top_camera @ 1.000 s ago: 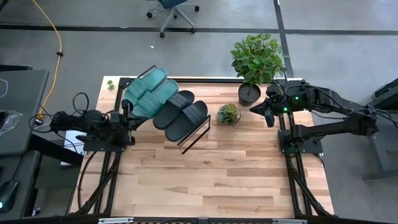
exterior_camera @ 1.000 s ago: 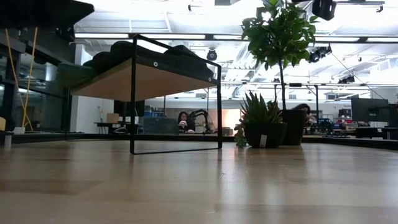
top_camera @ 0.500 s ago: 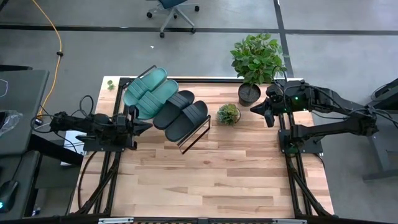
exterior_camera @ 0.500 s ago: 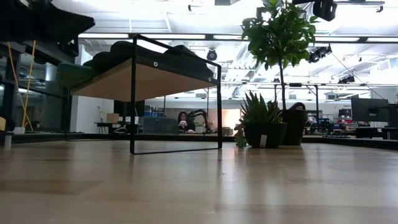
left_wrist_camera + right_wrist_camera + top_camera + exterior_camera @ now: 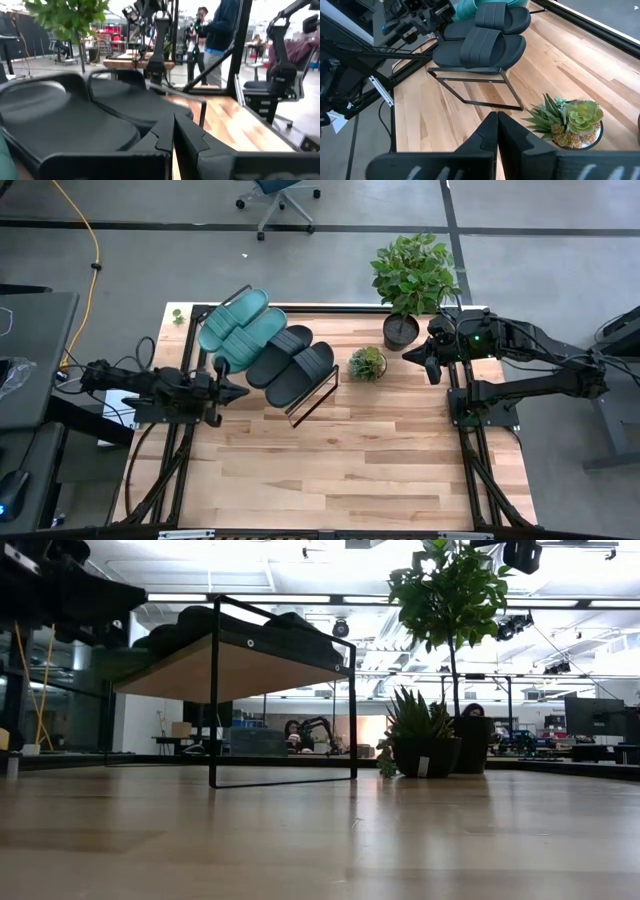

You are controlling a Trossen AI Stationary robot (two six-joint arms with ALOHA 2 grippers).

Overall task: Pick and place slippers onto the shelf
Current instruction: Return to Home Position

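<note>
Four slippers (image 5: pixel 262 347) lie side by side on the shelf (image 5: pixel 280 668), which stands near the far left corner of the table (image 5: pixel 350 470). The two teal ones are nearest that corner and the two black ones are toward the table's middle. Their long axes run aslant, from the left edge toward the far edge. With all four seated, the placing looks finished, and I judge that only the arms' retreat is left. The left gripper (image 5: pixel 238 390) is by far the nearer. It hangs at the table's left edge, just beside the shelf's near side, fingers pressed together on nothing, and its wrist view shows the black slippers close ahead. That closeness is what the coming move turns on. The shelf lies forward of the fingers and toward the far edge, so a pull straight back over the left edge should clear the wire frame, while a swing toward the far edge could clip it. The right gripper (image 5: pixel 410 358) waits near the far right corner, likewise closed and empty, well apart from the shelf. The succulent (image 5: pixel 367 363) sits between them and the potted plant (image 5: pixel 410 275) is close by.
</note>
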